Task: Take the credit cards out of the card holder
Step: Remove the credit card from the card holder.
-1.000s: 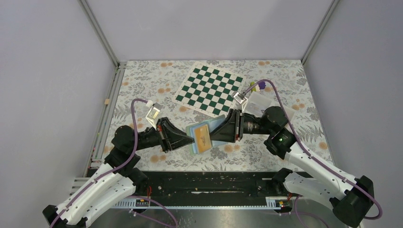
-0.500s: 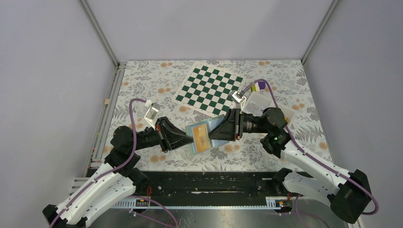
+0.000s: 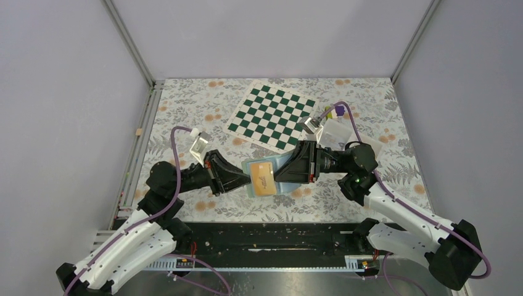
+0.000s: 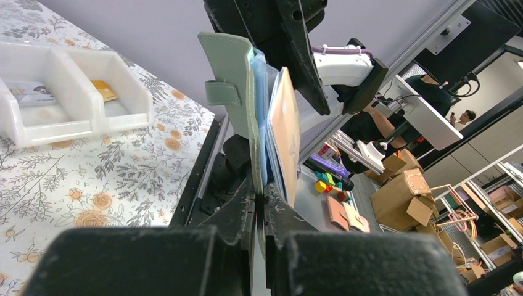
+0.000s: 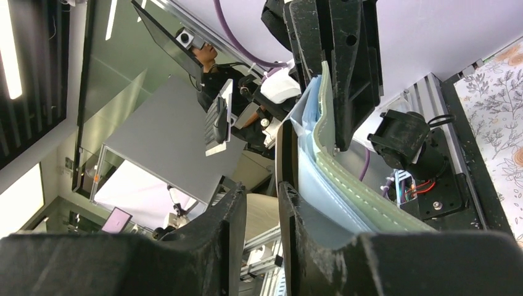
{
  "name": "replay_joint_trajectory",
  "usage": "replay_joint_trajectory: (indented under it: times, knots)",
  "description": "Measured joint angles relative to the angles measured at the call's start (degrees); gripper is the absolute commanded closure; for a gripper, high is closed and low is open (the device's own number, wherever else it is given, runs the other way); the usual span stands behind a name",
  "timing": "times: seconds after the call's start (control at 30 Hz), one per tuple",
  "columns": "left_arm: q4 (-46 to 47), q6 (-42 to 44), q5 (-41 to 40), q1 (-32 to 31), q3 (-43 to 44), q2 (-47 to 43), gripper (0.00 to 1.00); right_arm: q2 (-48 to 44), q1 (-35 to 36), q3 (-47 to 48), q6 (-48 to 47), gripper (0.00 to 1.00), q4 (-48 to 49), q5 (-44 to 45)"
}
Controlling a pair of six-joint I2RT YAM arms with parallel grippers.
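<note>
Left gripper (image 4: 260, 192) pinches the card holder (image 4: 231, 80); right gripper (image 5: 261, 194), grip unclear, should pull the orange card (image 4: 287, 129) straight out.

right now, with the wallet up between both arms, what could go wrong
The wallet hangs above the table, pinched at its edge by the left fingers; a hard pull could tear it loose and drop it.
The right fingers meet the orange card right against the wallet, so the wallet may get dragged along.

Left end effector (image 3: 247, 180), clamped.
</note>
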Motion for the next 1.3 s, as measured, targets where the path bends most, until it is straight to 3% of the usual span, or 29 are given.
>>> replay_joint_trajectory:
  times: [0.13,0.27,0.4,0.57,0.77,0.97,1.07,1.17,1.3]
  knots:
    - [-0.2,0.0,0.0,0.0,0.0,0.7,1.00,0.1,0.0,0.0,-0.2,0.69,-0.5,0.2]
    - [-0.8,0.0,0.0,0.0,0.0,0.8,1.00,-0.7,0.0,0.3,-4.1,0.71,-7.1,1.6]
    - [-1.3,0.0,0.0,-0.1,0.0,1.1,1.00,-3.0,0.0,0.6,-8.4,0.83,-14.8,3.5]
    - [-1.5,0.0,0.0,-0.1,0.0,1.4,1.00,-4.8,0.0,0.7,-10.0,1.00,-17.4,4.5]
    - [-0.6,0.0,0.2,-0.1,-1.1,1.0,1.00,-6.5,0.0,0.7,-12.0,1.00,-19.6,4.5]
    - [1.4,-0.7,1.2,-0.1,-2.6,0.2,1.00,-8.7,-0.1,0.9,-15.2,0.91,-23.5,4.1]
    - [2.8,-1.2,1.8,-0.1,-3.5,-0.2,1.00,-9.8,-0.9,1.2,-17.1,1.00,-26.8,4.0]
    - [3.8,-1.6,2.4,-0.1,-3.7,-0.2,1.00,-10.7,-2.3,1.2,-18.1,1.00,-28.6,3.4]
    - [5.6,-2.2,3.0,-0.1,-3.8,-0.2,1.00,-11.8,-3.2,1.2,-18.6,0.87,-29.5,3.1]
